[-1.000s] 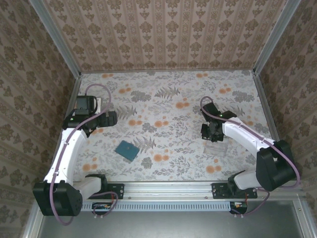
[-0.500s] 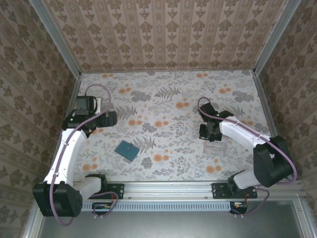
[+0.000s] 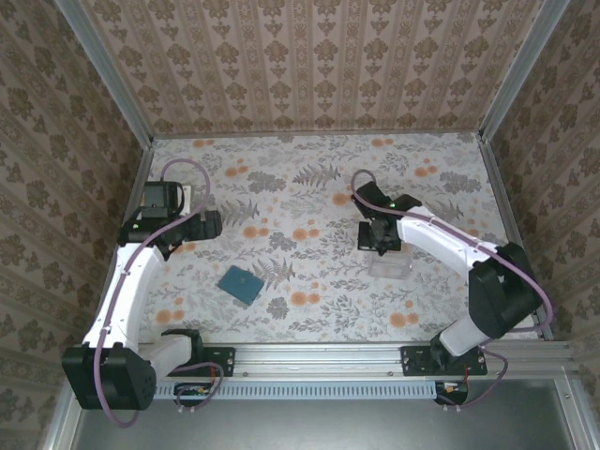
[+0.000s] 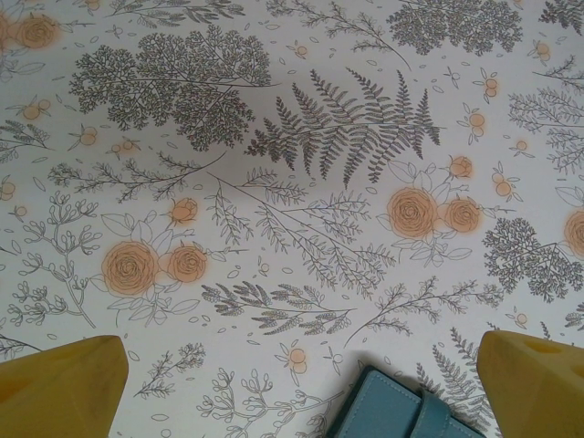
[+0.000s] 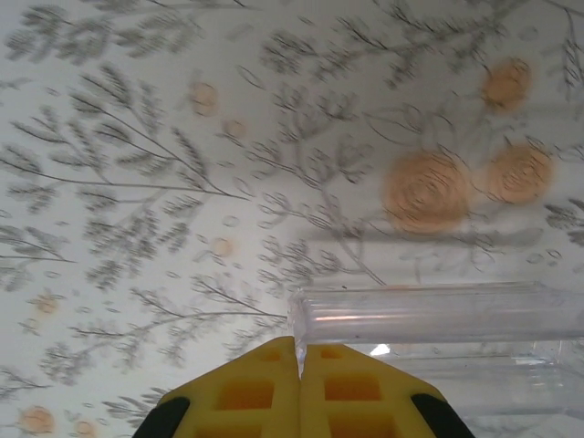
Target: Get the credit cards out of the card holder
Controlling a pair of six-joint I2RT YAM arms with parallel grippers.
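Note:
The card holder, a small teal-blue wallet, lies folded shut on the flowered table in front of the left arm. Its corner and strap show at the bottom of the left wrist view. The credit cards are hidden. My left gripper hangs behind and to the left of the wallet, jaws wide open with nothing between them. My right gripper is at centre-right, its yellow fingers shut on the thin edge of a clear plastic piece.
The clear plastic piece hangs from the shut fingers of the right gripper. Patterned walls with metal corner posts enclose the table on three sides. A metal rail carrying both arm bases runs along the near edge.
The right gripper has closed on the clear plastic piece and swung left and farther back, carrying the piece with it. The left arm and the wallet have not moved.

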